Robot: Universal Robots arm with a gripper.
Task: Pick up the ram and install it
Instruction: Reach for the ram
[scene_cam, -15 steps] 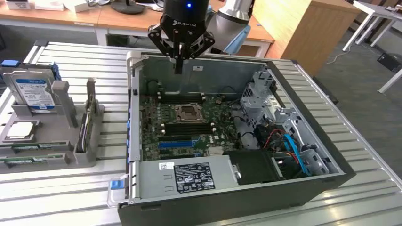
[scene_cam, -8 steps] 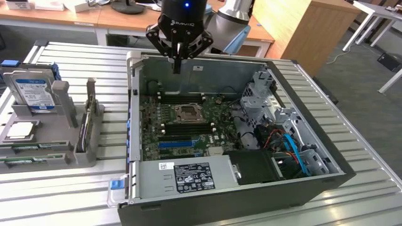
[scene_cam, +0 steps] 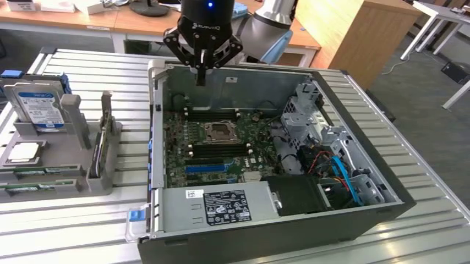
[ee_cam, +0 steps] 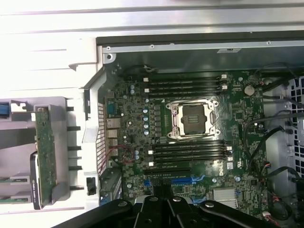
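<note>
A ribbed, silvery metal surface (scene_cam: 66, 231) carries an open black computer case (scene_cam: 382, 212) lying on its side across the middle. Inside it is a flat green motherboard (scene_cam: 253, 140) (ee_cam: 133, 123) crowded with small parts. At the board's centre sits a square, metal-framed processor socket (scene_cam: 219, 132) (ee_cam: 194, 119), with banks of long, narrow black memory slots (scene_cam: 213, 116) (ee_cam: 185, 84) on two sides of it. A boxy silver power supply (scene_cam: 220, 206) with a black-and-white label fills the case's near side. Toward the surface's edge on the exterior view's left stands a grey, matte plastic holder (scene_cam: 81, 184) (ee_cam: 61, 190). Propped up in it is a rectangular hard drive (scene_cam: 38, 107) with a blue-and-white label. The ram (scene_cam: 107, 118) (ee_cam: 46, 152), a long, thin, flat green stick, lies in a slot at the near end of the holder, well apart from the arm. The black end effector (scene_cam: 200, 77) (ee_cam: 160, 199), glossy and built of jointed links, hangs fingers down above the case's far wall. Its two slim fingers are pressed together with nothing between them, and it touches nothing.
</note>
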